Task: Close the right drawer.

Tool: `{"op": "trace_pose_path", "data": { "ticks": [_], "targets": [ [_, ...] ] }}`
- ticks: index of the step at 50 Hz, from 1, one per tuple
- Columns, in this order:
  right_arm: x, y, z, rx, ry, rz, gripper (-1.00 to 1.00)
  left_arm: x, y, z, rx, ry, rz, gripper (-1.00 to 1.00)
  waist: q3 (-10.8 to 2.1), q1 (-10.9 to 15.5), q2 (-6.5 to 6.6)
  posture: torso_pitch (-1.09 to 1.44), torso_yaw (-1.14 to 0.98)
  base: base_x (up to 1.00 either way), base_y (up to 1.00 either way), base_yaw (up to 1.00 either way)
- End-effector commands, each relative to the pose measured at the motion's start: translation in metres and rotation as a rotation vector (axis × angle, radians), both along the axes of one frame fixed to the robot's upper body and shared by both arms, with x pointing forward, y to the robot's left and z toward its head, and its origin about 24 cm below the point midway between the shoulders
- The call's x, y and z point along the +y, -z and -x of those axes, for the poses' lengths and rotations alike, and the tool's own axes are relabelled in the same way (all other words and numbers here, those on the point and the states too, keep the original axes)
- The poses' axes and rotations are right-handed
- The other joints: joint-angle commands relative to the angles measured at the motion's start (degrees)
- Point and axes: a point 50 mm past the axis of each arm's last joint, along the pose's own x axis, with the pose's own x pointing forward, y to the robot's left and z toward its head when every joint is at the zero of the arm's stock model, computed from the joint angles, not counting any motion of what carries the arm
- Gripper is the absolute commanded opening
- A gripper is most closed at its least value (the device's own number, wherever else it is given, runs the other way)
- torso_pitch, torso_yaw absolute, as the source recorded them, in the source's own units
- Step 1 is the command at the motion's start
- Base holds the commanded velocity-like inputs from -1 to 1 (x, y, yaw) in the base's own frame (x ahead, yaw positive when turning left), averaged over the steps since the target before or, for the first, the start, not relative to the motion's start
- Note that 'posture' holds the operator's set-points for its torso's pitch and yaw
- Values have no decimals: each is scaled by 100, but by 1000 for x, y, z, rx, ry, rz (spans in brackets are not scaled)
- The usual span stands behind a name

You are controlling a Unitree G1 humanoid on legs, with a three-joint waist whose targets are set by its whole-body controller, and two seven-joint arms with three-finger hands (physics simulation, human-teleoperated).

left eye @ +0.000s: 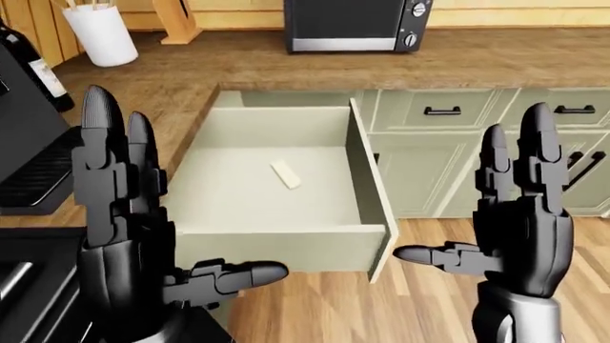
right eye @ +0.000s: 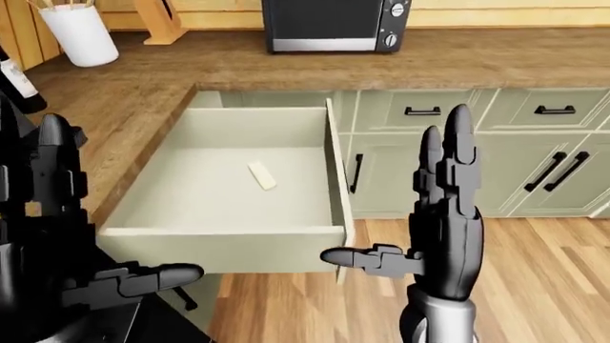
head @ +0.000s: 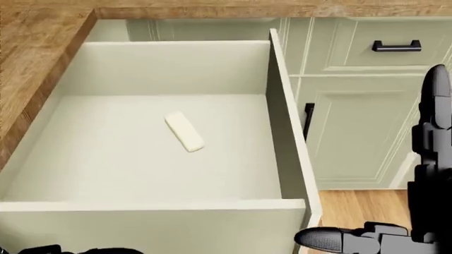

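The right drawer [left eye: 277,246] stands pulled far out from under the wooden counter [left eye: 286,68]. Its front panel [left eye: 367,186] faces the view's right. Inside lies one small white bar [head: 184,132]. My left hand [left eye: 143,236] is raised at the lower left, open, fingers upright and thumb pointing right, in front of the drawer's near wall. My right hand [left eye: 495,229] is held up open at the lower right, thumb pointing left toward the front panel's lower corner. Neither hand touches the drawer.
Cream cabinets with black handles [left eye: 443,111] run along the right, above a wood floor [left eye: 429,300]. On the counter stand a microwave [left eye: 357,25], a white utensil pot [left eye: 100,32] and a wine bottle [left eye: 38,68]. A black appliance [left eye: 28,171] sits at the left edge.
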Motion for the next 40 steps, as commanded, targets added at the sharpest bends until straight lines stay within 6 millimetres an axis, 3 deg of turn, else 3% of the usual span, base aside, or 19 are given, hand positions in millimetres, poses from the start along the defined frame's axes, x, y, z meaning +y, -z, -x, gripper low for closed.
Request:
{"op": "trace_pose_path", "data": {
  "ticks": [1,2,4,6,7,8,12,16,18,22,40],
  "targets": [
    [3,-12,5,-78,-14,10,100,0,-9,6,-67,-1,-3,100,-9,2,-2,0,0,31,0,0],
    [3,-12,5,-77,-14,8,100,0,-9,7,-68,-1,-4,100,30,-6,47,0,0,22,0,0],
    [3,-12,5,-77,-16,8,100,0,-9,7,-67,-1,-3,100,-46,-27,197,0,0,21,0,0],
    [3,-12,5,-78,-16,6,100,0,-9,7,-68,-1,-3,100,-122,-31,480,0,0,14,0,0],
    [3,-12,6,-80,-19,3,100,0,-9,7,-67,-1,-4,100,-202,-63,460,0,0,0,0,0],
    [4,-11,6,-80,-21,5,100,0,-9,7,-67,-1,-3,100,-142,-49,344,0,0,0,0,0],
    [4,-13,6,-78,-18,4,100,0,-8,7,-67,-1,-4,100,-151,8,287,0,0,0,0,0],
    [3,-13,6,-79,-15,2,100,0,-8,7,-68,-1,-4,100,-135,51,-75,0,0,0,0,0],
    [3,-12,6,-81,-14,1,100,0,-8,7,-68,-2,-4,100,-177,79,12,0,0,0,0,0],
    [3,-14,7,-84,-13,-2,100,0,-9,7,-67,-2,-5,100,-316,83,50,0,0,0,0,0],
    [1,-17,8,-95,-4,-13,100,0,-9,7,-66,0,-3,100,-282,44,81,0,0,0,0,0]
  ]
}}
